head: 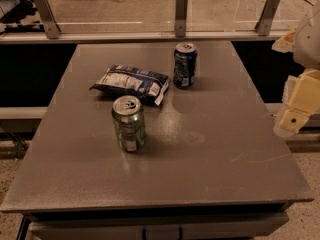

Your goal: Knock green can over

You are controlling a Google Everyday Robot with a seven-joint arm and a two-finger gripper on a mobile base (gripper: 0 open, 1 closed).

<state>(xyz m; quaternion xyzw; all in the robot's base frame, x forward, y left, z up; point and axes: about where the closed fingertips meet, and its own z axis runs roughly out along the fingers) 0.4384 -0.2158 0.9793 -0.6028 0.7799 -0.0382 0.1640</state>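
Observation:
The green can (129, 123) stands upright on the grey table (210, 149), left of its middle and toward the front, with pale label patches and a silver pull-tab top. My gripper (296, 115) is at the right edge of the view, beyond the table's right side and well away from the can. It holds nothing that I can see.
A dark blue can (184, 65) stands upright at the back of the table. A dark blue and white chip bag (131, 83) lies flat just behind the green can. A glass railing with metal posts (181, 13) runs behind the table.

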